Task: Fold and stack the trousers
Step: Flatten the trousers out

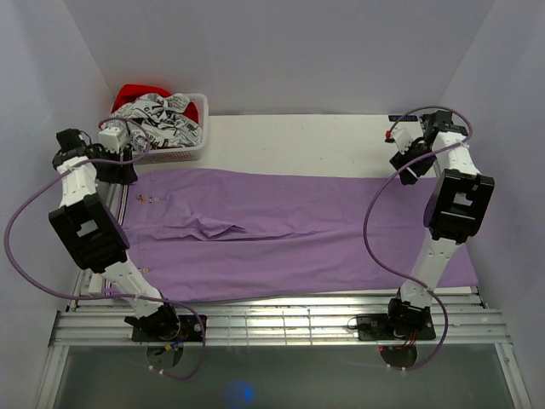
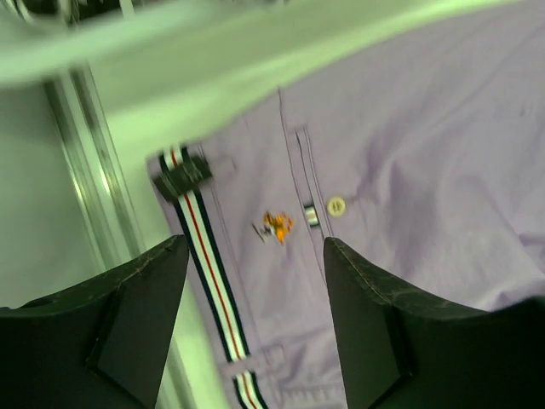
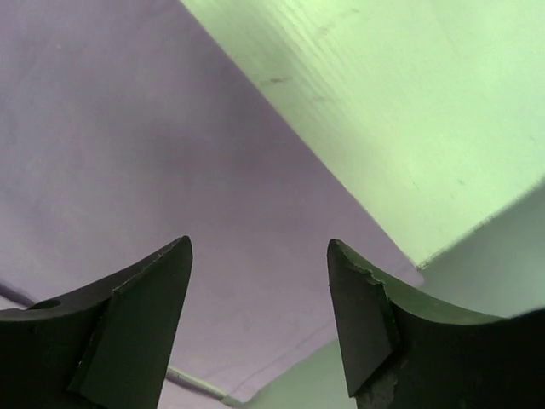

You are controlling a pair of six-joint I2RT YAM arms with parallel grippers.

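Note:
The lilac trousers [image 1: 298,234] lie spread flat across the table, waistband at the left and leg ends at the right, with a crease near the middle. My left gripper [image 1: 119,173] hovers over their back left corner. In the left wrist view it [image 2: 255,247] stands open above the striped waistband [image 2: 204,256], near a small orange logo [image 2: 277,227] and a button [image 2: 336,205]. My right gripper [image 1: 404,166] is over the back right corner. In the right wrist view it [image 3: 259,244] is open above the leg hem [image 3: 255,281], with nothing between the fingers.
A white basket [image 1: 183,155] heaped with patterned and red clothes stands at the back left, just behind the left gripper. White walls close in the left, back and right sides. A metal rail [image 1: 281,324] runs along the near edge by the arm bases.

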